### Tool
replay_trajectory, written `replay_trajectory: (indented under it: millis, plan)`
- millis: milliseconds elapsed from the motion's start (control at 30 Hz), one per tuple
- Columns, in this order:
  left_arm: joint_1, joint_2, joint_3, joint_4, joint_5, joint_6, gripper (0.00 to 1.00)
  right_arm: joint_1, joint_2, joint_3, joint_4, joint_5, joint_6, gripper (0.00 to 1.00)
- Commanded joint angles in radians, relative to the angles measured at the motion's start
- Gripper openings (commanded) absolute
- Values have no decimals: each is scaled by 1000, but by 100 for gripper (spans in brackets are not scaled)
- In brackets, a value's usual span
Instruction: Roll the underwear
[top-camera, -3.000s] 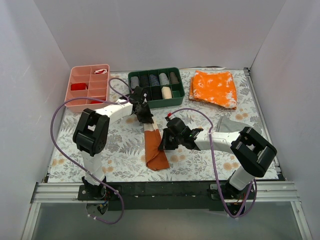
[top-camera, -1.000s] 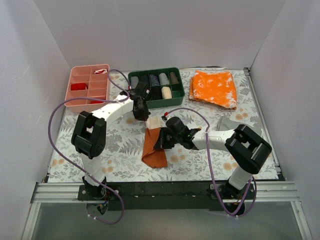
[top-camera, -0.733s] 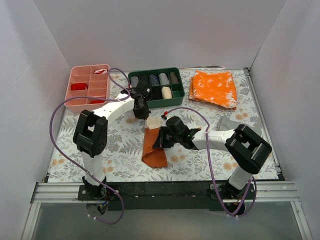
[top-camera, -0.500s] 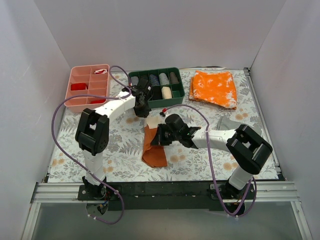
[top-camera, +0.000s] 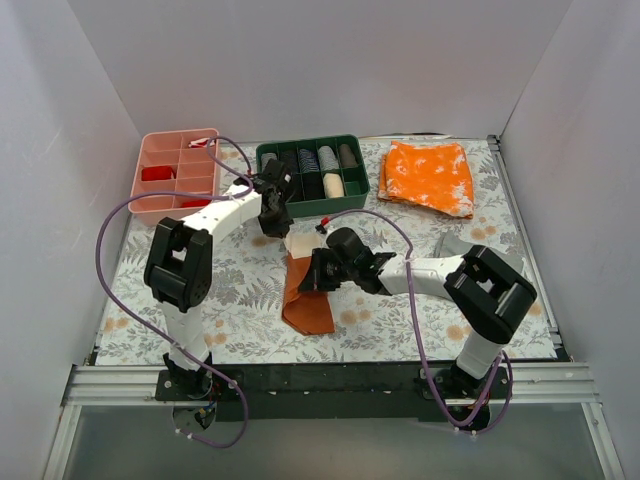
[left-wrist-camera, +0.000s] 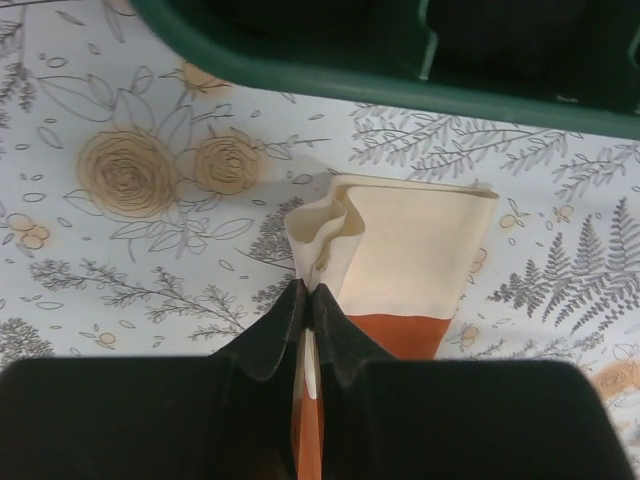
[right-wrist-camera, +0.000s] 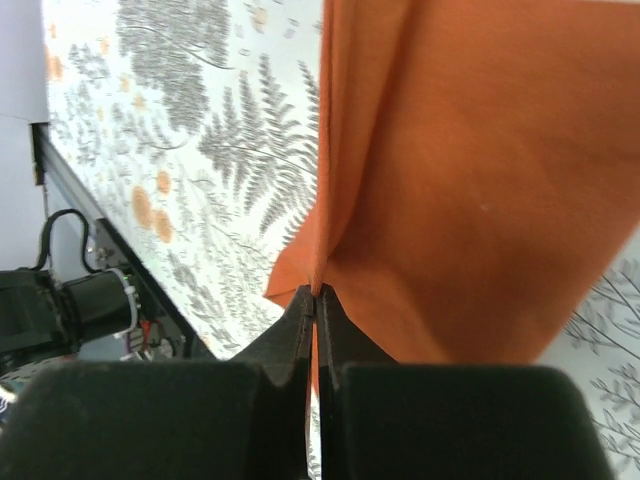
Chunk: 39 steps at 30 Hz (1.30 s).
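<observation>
White walls (top-camera: 300, 70) box us in on three sides, and under them lies our desk (top-camera: 240, 300), covered in a pale sheet printed with grey ferns and tan flowers. Along its far edge we see a pink tray (top-camera: 139, 175) with dividers at the left, a green tray (top-camera: 335, 207) of rolled cloths in the middle, and a bright orange speckled cloth (top-camera: 428, 176) at the right. A grey cloth (top-camera: 452, 245) lies beside our right arm.

The underwear (top-camera: 310, 305) sits at the middle of the desk, just in front of the green tray. It is a long, narrow folded strip, rust-brown for most of its length and cream at the far end.

Our left hand (top-camera: 275, 222) is at that far end, and the left wrist view shows its fingers pinched tight on a ruffled cream edge. Our right hand (top-camera: 312, 278) comes in from the right at mid-length. Its fingers are closed on a rust-brown fold at the strip's edge.
</observation>
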Motion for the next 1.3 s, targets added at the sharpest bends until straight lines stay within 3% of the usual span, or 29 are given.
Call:
replay_trajectory:
  millis: [0,500,1267]
  plan:
    - [-15,22,84,43,27,23,0,10,-47,-48,-23,33,22,1]
    - [-60,110,171,58,105,39,0,10,-80,-145,-12,128,128,1]
    - [-90,171,213,89,197,42,0,13,-108,-178,-26,177,153,1]
